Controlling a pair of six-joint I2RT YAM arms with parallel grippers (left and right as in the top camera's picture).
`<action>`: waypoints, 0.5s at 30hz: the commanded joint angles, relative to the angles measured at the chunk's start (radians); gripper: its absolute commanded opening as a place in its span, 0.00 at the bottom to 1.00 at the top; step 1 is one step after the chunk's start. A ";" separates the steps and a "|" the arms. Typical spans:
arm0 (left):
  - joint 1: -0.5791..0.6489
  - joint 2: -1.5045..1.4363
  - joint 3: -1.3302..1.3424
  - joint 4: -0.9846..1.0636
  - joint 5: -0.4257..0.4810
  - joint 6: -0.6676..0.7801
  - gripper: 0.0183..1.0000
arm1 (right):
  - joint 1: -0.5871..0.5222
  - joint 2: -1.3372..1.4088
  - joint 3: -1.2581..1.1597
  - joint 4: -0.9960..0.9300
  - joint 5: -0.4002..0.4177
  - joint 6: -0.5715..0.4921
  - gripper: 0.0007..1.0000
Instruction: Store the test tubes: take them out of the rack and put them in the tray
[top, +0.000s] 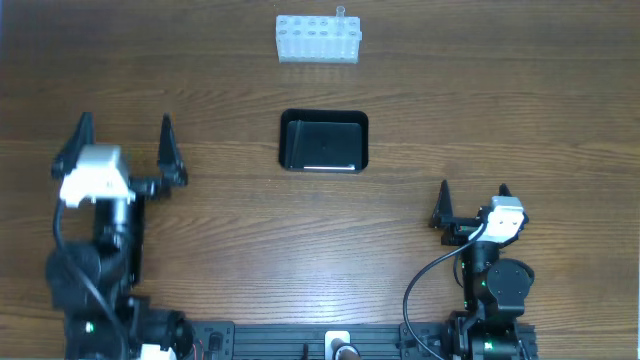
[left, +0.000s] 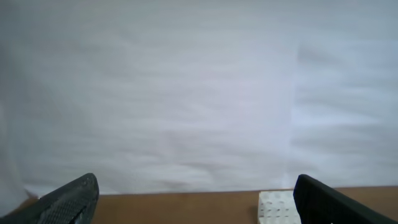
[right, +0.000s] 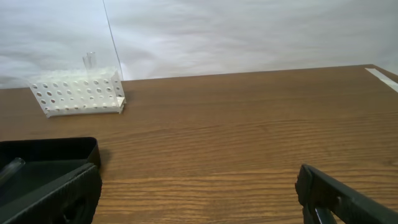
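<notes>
While left arm (top: 112, 225) rides high, right arm (top: 488, 262) sits low | jaws — spread

left gripper (top: 125, 125) lifted, spread wide; right gripper (top: 473, 190) low, spread

Left arm of black jointed segments (top: 115, 235): white boxy wrist housing (top: 95, 172), black cable (top: 57, 235) looped alongside. Left gripper (top: 125, 120): two black tapered fingers (left: 68, 199), finely textured.

Right arm of the same black build (top: 495, 285): smaller white wrist block (top: 505, 215), thin black lead (top: 420, 275) curving to its base. Right gripper (top: 474, 187): matching black pointed fingers.

Green indicator lights (top: 88, 326) at both bases. Black mounting rail (top: 280, 335) joins them.
</notes>
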 joint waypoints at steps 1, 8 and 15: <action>0.025 -0.113 -0.118 0.000 0.047 0.026 1.00 | 0.006 -0.010 -0.006 -0.003 -0.004 0.009 0.99; 0.066 -0.243 -0.282 0.000 0.133 0.025 1.00 | 0.006 -0.010 -0.006 -0.003 -0.004 0.009 0.99; 0.069 -0.362 -0.413 0.000 0.147 0.025 1.00 | 0.006 -0.010 -0.006 -0.003 -0.004 0.009 0.99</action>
